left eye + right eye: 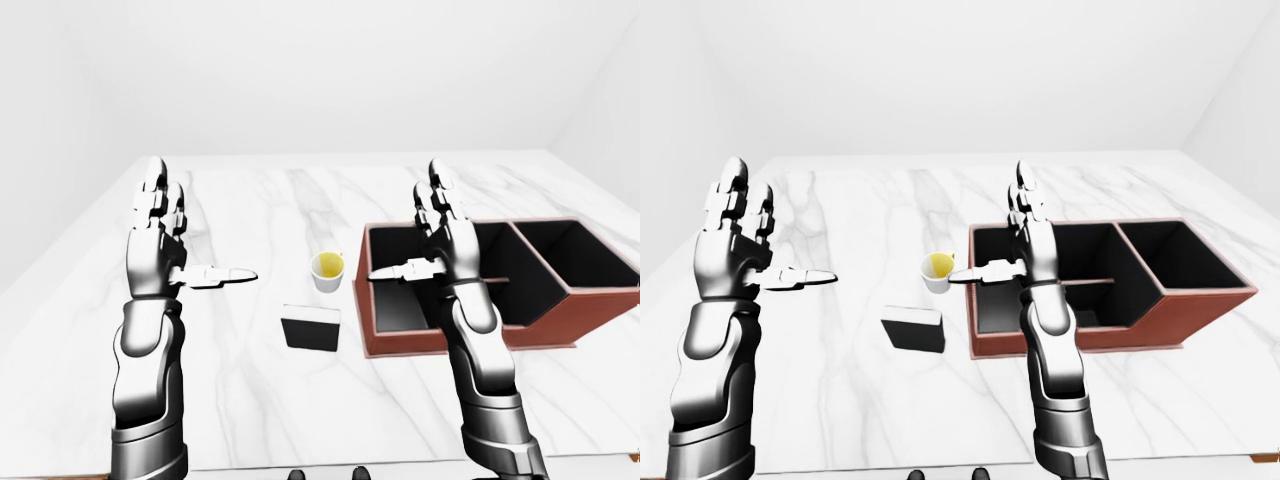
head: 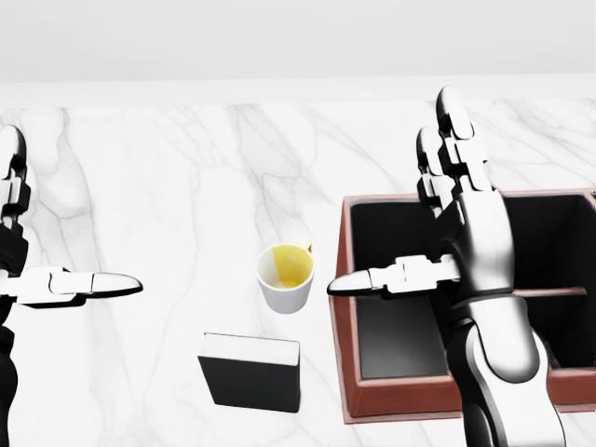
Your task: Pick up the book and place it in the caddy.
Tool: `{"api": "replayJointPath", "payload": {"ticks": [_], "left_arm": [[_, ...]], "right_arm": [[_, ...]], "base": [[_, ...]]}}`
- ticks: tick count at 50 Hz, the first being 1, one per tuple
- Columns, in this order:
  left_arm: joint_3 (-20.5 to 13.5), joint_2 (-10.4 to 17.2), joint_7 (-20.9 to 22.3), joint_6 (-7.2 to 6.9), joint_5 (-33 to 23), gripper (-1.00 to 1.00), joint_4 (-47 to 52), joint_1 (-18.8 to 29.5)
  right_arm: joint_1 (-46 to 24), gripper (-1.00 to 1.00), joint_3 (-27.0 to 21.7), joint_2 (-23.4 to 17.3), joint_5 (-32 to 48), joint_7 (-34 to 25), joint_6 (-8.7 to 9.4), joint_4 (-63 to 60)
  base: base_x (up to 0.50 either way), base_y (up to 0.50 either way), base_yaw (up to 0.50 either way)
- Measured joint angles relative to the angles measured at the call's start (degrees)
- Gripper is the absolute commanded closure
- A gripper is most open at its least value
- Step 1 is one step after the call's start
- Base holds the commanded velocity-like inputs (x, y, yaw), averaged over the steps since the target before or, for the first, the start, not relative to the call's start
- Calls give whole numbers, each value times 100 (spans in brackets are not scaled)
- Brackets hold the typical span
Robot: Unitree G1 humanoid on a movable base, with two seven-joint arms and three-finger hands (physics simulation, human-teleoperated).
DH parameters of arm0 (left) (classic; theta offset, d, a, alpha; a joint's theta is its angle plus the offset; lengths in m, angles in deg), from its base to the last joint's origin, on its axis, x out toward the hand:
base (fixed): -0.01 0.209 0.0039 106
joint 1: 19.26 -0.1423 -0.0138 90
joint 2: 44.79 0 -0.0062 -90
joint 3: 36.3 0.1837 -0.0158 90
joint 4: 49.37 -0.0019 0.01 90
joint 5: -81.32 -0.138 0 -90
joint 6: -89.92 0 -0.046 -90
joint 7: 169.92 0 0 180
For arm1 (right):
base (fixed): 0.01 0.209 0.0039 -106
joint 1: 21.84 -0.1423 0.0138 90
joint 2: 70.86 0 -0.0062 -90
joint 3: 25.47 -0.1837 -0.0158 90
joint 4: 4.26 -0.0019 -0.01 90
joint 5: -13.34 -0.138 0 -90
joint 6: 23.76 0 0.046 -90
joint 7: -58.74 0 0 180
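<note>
Approach is the step in hand, as I judge it: both the left hand and the right hand are raised above the marble counter with fingers close together and thumbs out sideways, gripping nothing. The dark book stands upright on the counter, just below the white cup in the head view and a little left of the brown caddy, touching neither. Next, one hand must lower to the book and close round its edges before lifting it over the caddy's near wall into a compartment.
</note>
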Motion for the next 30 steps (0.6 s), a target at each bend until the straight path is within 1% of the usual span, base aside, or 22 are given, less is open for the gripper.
{"api": "replayJointPath", "payload": {"ticks": [4, 18, 22, 30], "left_arm": [[0, -6, 2, 0, 4, -100, -7, -6], [-22, -13, 5, 0, 13, -100, 30, -58], [-35, -7, 4, 0, 16, -100, 52, -64], [-58, 0, 4, 0, 26, -100, 75, -76]], "right_arm": [[7, -100, 0, 3, 18, -8, 0, 9], [78, -100, 90, 19, 196, -36, 0, -75], [163, -100, 253, 12, 574, -99, 0, -260], [531, -100, 809, 118, 1842, -528, 0, -896]], "base": [[23, 0, 0], [0, 0, 0], [0, 0, 0], [0, 0, 0]]}}
